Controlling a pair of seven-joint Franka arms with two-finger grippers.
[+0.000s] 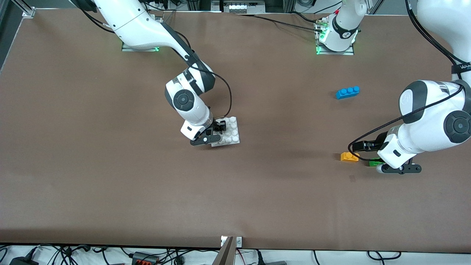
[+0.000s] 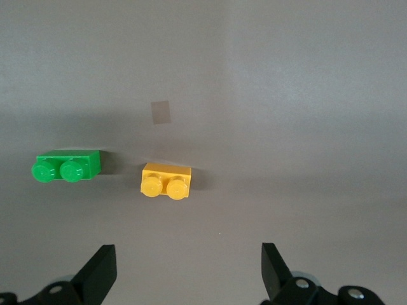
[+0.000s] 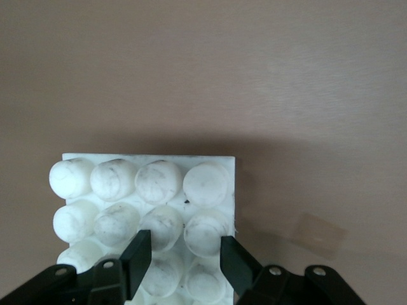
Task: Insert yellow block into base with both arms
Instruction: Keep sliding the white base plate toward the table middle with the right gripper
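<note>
Yellow block lies on the bare brown table, studs up, ungrasped, at the left arm's end. Left gripper hangs over it, jaws spread wide and empty; the block shows between the two fingertips in the left wrist view but apart from both. In the front view the gripper sits high above the table.

Right gripper is down on the base near the middle of the table, fingers clenched on a row of studs at the plate's edge. Front view shows the same: gripper on the white plate.

Risks, as I judge them:
- Green brick sits just beside the yellow one, toward the left arm's end. A descent that drifts that way could nudge it or catch the wrong brick.
- Block looks slightly off-centre between the jaws; closing unevenly could spin or push it along the table instead of seating it.
- The right grip is on rounded studs at one edge only; pressing the block down could tilt or slip the plate.
- Right fingers cover some studs, so free studs for insertion are those away from them.

Around: blue three-stud brick lies farther from the front camera, well apart, no obstruction. A small pale patch marks the table near the block. Open table lies between block and base.
</note>
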